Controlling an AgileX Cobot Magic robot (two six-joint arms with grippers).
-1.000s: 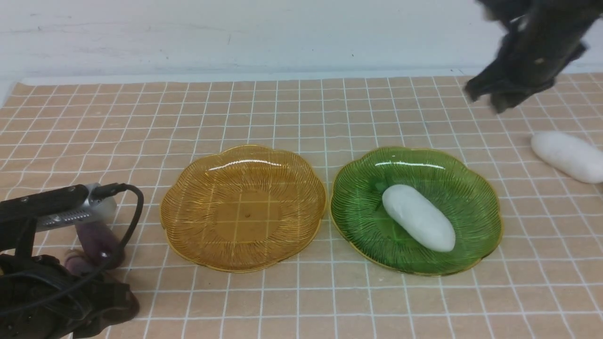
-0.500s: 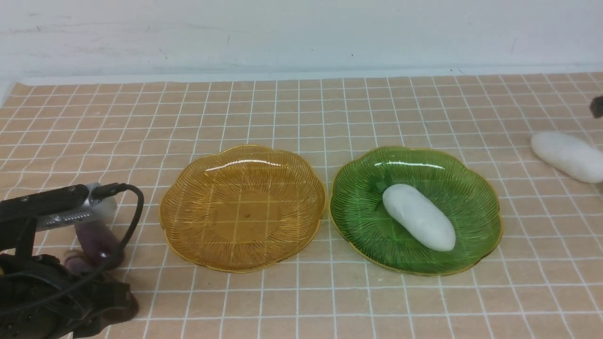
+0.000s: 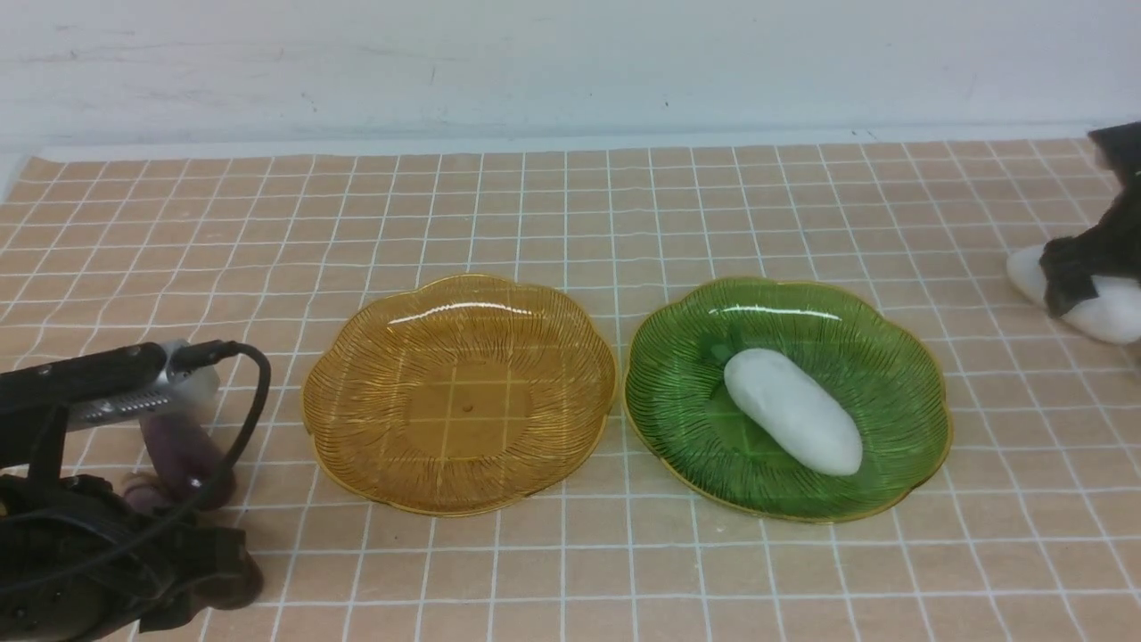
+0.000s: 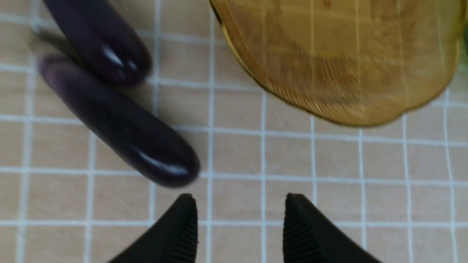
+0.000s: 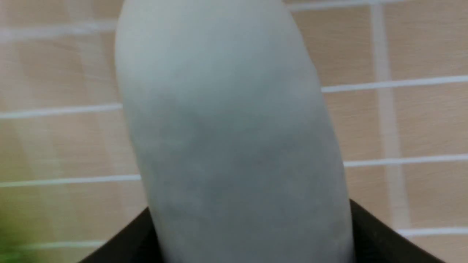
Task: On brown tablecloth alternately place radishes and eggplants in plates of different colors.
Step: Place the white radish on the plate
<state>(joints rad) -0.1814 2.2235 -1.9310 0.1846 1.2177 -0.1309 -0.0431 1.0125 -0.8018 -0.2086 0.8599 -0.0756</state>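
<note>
On the brown tablecloth (image 3: 553,205) an amber plate (image 3: 357,392) stands empty beside a green plate (image 3: 900,374) that holds one white radish (image 3: 792,410). A second radish (image 3: 1114,316) lies on the cloth at the far right. My right gripper (image 3: 1074,283) is down over it. In the right wrist view this radish (image 5: 226,109) fills the gap, and the fingers (image 5: 369,230) are closed on it from either side. Two dark purple eggplants (image 4: 98,40) (image 4: 120,124) lie side by side on the cloth left of the amber plate (image 4: 340,62). My left gripper (image 4: 239,204) hangs open and empty just short of the nearer one.
The left arm and its cable (image 3: 107,535) fill the front left corner and hide most of the eggplants (image 3: 178,450) in the front view. A pale wall (image 3: 535,62) closes the far side of the cloth.
The right arm swung from high above the cloth out past the right edge, then came down onto the far-right radish. The left arm has barely moved.
</note>
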